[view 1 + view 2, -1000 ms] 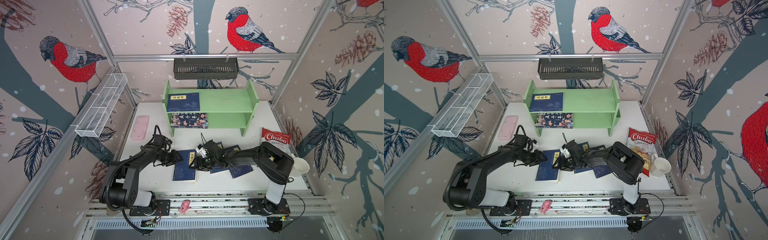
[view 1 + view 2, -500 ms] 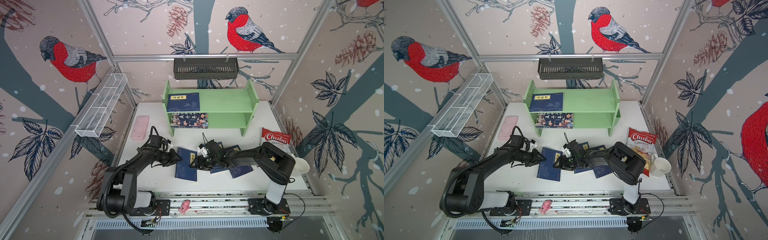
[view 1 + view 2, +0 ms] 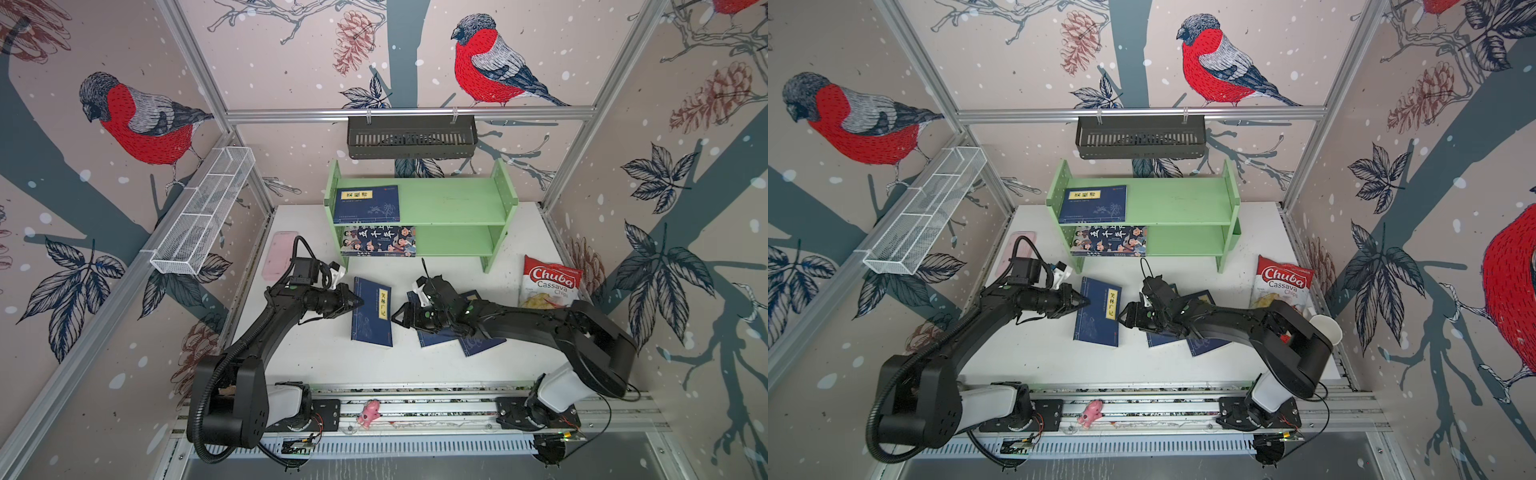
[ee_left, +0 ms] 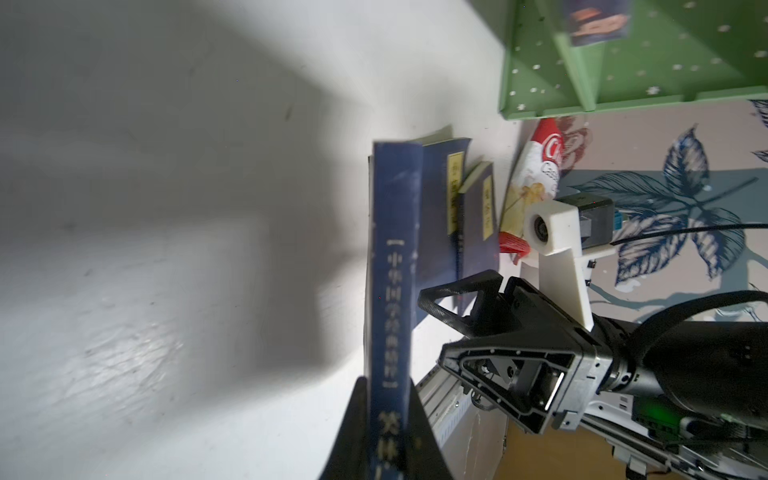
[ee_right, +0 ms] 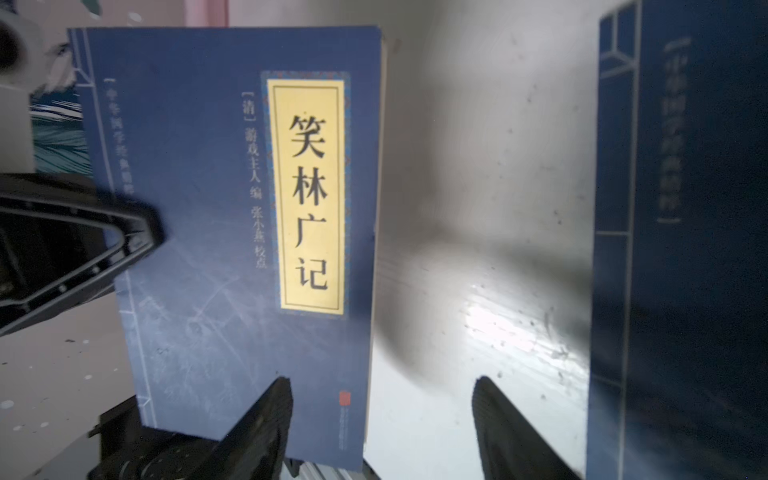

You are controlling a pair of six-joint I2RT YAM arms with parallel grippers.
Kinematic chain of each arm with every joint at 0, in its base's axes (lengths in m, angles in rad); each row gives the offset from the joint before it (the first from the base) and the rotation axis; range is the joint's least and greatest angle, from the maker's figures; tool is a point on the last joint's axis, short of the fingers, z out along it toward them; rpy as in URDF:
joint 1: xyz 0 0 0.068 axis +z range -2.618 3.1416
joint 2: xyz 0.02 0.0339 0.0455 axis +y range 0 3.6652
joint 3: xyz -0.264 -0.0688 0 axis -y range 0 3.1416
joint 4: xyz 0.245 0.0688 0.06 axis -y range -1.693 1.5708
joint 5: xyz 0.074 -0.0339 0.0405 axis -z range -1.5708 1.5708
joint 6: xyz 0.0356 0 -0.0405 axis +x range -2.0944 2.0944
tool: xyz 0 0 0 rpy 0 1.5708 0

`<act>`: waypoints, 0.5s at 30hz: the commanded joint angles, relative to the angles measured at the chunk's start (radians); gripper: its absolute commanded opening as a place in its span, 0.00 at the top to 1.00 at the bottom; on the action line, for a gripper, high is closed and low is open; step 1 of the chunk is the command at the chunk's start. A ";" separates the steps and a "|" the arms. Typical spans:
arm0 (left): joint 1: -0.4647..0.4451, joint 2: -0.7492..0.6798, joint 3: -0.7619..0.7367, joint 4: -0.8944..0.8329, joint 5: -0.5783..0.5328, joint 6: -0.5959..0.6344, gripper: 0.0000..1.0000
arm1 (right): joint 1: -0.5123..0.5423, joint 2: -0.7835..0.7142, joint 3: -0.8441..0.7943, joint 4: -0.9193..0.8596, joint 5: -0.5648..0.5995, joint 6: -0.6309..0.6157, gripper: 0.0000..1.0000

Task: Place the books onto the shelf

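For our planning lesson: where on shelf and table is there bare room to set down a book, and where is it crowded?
Free: the shelf's upper tier right of the navy book; its lower tier right of the cartoon book; the table strip along the front rail. Crowded: centre, where left gripper and right gripper flank three other books.

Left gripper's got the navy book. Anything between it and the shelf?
Nothing visible: bare table between the held book and the shelf. Both tiers are taken at their left ends only. The open right gripper hovers at the book's far edge.
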 commanded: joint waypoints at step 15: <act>-0.029 -0.189 0.310 0.336 0.306 -0.344 1.00 | 0.120 -0.529 0.066 -0.127 0.338 -0.077 0.27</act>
